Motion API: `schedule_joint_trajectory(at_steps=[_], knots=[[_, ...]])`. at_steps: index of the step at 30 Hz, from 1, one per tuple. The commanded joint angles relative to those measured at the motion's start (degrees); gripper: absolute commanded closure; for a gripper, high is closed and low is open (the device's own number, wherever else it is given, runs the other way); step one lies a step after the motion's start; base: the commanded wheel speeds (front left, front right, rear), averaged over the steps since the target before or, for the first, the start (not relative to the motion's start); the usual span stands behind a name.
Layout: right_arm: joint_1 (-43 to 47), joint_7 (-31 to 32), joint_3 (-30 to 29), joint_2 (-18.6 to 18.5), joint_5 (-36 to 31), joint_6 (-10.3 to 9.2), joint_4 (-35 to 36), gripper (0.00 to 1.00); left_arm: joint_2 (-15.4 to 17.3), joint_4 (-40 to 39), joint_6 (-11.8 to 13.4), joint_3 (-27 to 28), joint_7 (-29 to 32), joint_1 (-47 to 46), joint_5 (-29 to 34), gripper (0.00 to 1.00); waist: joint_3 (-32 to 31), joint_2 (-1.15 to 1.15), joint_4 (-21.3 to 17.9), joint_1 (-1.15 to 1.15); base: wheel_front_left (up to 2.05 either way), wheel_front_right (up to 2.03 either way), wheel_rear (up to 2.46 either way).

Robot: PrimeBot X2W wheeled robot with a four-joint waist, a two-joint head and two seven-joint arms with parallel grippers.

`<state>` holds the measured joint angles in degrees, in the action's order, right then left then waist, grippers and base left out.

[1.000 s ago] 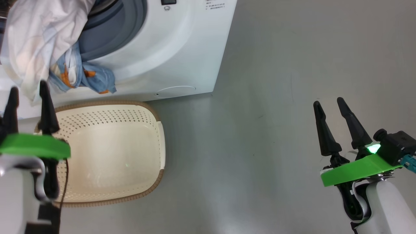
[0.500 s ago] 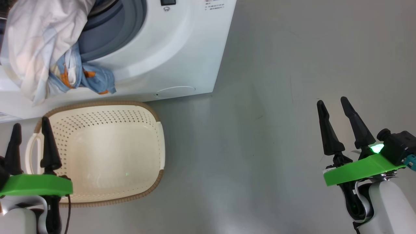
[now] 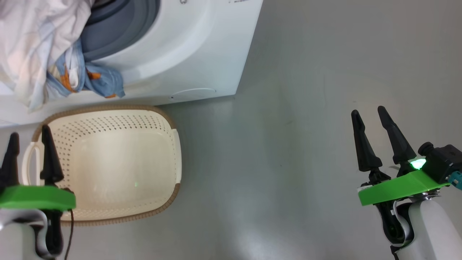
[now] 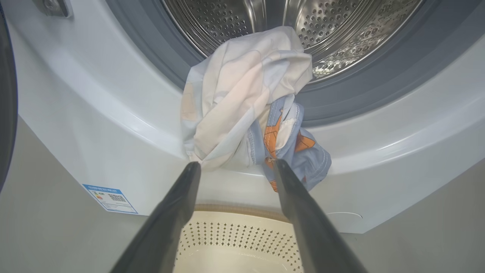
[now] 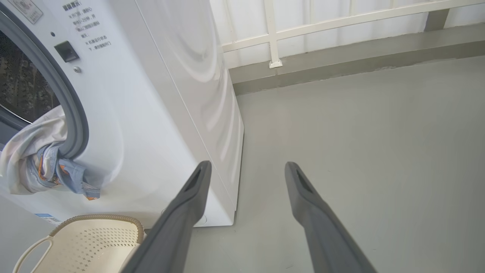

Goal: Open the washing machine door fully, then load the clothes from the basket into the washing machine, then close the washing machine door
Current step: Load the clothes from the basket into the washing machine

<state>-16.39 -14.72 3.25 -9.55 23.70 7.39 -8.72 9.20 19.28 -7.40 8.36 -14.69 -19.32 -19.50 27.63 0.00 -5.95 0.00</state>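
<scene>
Left gripper [image 3: 29,133] has backed away from the clothes [image 4: 242,102] and now sits near, at the left end of the basket [image 3: 108,107], jaws spread wide, holding nothing. Right gripper [image 3: 368,111] is spread too, empty, over the floor [image 3: 288,162] on the right. Basket looks emptied. Clothes are still draped over the washing machine [image 3: 187,47] opening's grey seal [image 4: 363,94], half hanging out. They probably need a shove inward before the washing machine door [image 4: 7,98] can shut.
</scene>
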Motion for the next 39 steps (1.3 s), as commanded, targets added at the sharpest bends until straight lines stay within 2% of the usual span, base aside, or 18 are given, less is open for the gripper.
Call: schedule_joint_trajectory(at_steps=[1,17,24,39], knots=[[0.22,-0.28,1.18,-0.07,-0.59,0.10,1.51,0.00,2.37,-0.55,-0.09,1.49,-0.30,-1.20,-0.34,0.00,0.70,0.00,-0.06,0.00,0.00,0.00,0.00],[-1.57,-0.28,2.00,1.02,-0.61,0.10,1.54,0.00,9.14,16.21,-0.09,-3.28,-0.30,-16.39,-3.49,0.00,4.23,0.00,-1.25,0.00,0.00,0.00,0.00],[-1.89,-0.28,2.70,1.31,-0.58,0.10,1.56,0.00,11.87,22.46,-0.09,-8.85,-0.30,-22.83,-7.04,0.00,4.97,0.00,-2.22,0.00,0.00,0.00,0.00],[-2.06,-0.28,3.90,1.26,-0.53,0.10,1.64,0.00,15.63,29.52,-0.09,-21.93,-0.30,-30.12,-16.19,0.00,5.32,0.00,-3.62,0.00,0.00,0.00,0.00]])
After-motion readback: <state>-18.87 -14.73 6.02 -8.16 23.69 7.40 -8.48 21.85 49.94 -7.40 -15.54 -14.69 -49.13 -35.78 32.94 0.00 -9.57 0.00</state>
